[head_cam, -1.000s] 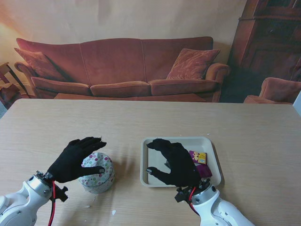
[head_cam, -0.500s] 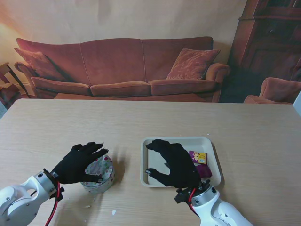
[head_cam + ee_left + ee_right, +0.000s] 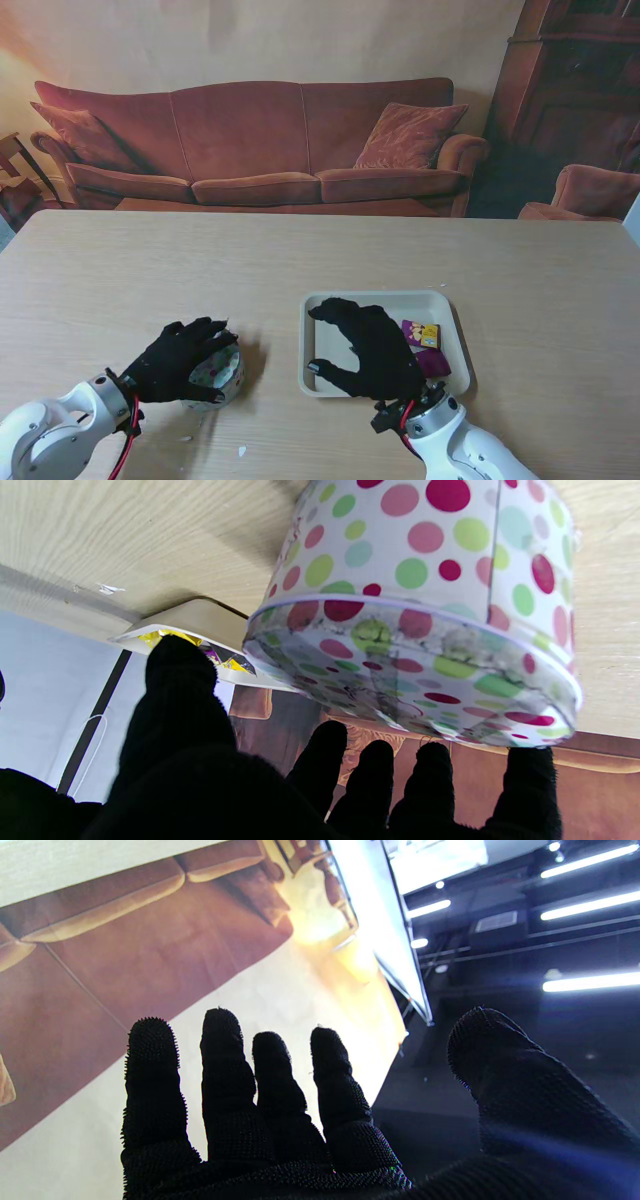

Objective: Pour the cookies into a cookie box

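**Left hand over the dotted box, right hand over the tray**

Stand view: left hand (image 3: 178, 360) draped over the polka-dot cookie box (image 3: 218, 372) at lower left of frame, fingers curled round its top; firm grip or mere contact, impossible to tell. Right hand (image 3: 368, 348) spread above the tray (image 3: 450, 330) at lower centre, holding nothing; wrapped cookies (image 3: 424, 337) beside it inside the tray.

Left wrist view: close on the box (image 3: 415, 605) with lid on, fingertips (image 3: 530, 775) at the lid's edge, tray corner (image 3: 190, 620) beyond.

Right wrist view: only splayed fingers (image 3: 225, 1075), sofa and ceiling lights; no tray visible.
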You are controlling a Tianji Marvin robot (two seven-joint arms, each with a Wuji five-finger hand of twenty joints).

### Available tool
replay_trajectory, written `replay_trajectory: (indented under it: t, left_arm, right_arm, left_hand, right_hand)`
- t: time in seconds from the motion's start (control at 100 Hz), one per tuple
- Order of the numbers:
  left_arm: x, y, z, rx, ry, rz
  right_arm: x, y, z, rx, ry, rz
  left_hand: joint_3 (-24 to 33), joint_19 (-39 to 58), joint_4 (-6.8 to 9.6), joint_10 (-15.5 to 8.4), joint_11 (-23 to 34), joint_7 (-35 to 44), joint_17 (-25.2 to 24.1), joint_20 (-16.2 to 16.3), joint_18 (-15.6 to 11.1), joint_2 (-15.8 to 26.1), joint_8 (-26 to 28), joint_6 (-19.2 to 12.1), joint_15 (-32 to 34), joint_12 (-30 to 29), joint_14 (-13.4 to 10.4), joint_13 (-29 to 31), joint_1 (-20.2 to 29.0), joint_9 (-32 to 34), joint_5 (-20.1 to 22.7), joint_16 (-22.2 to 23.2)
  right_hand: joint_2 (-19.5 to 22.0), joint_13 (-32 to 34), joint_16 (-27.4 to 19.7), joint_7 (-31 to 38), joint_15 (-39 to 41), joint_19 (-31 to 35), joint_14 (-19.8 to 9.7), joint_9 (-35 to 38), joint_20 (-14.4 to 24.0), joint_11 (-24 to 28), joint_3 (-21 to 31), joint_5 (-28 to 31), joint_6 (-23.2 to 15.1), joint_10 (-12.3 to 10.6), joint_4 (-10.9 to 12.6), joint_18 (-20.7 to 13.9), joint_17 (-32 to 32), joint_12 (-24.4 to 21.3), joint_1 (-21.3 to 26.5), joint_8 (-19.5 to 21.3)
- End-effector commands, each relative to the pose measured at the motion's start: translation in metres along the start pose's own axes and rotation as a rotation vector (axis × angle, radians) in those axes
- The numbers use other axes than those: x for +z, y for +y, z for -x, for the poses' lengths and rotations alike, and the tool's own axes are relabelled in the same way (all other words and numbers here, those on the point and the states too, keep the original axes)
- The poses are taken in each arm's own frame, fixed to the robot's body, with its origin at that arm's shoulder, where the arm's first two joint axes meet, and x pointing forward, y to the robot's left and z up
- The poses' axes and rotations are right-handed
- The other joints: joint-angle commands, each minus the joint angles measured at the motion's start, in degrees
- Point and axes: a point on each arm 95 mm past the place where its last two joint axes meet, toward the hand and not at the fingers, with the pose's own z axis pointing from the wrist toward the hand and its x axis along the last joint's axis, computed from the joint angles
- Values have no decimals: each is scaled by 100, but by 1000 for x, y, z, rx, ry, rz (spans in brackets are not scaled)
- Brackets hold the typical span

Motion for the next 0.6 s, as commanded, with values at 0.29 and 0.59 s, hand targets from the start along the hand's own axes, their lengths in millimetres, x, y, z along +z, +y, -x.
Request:
replay_trajectory:
  t: [0.29, 0.59]
  left_arm:
    - [2, 12, 6, -4, -7, 58]
    - [4, 15, 5, 7, 5, 94]
  right_arm:
    - [0, -3, -3, 4, -4, -9]
    - [-1, -3, -4, 4, -12, -16]
  left_hand:
    - [87, 101, 117, -110, -19, -77, 128, 114, 39, -171, 85, -42, 13, 30, -86, -90, 51, -210, -234, -76]
    - [134, 308, 138, -91, 17, -70, 195, 179, 28, -417, 104, -25, 68, 42, -54, -51, 225, -250, -255, -37]
  right_hand:
    - [172, -61, -25, 45, -206, 5, -85, -41, 25, -53, -15, -5, -82, -71, 183, 14, -8, -14, 41, -32]
    - [191, -71, -28, 44, -207, 6, -84, -30, 21, -54, -11, 23, -85, -70, 184, 24, -13, -15, 64, -33]
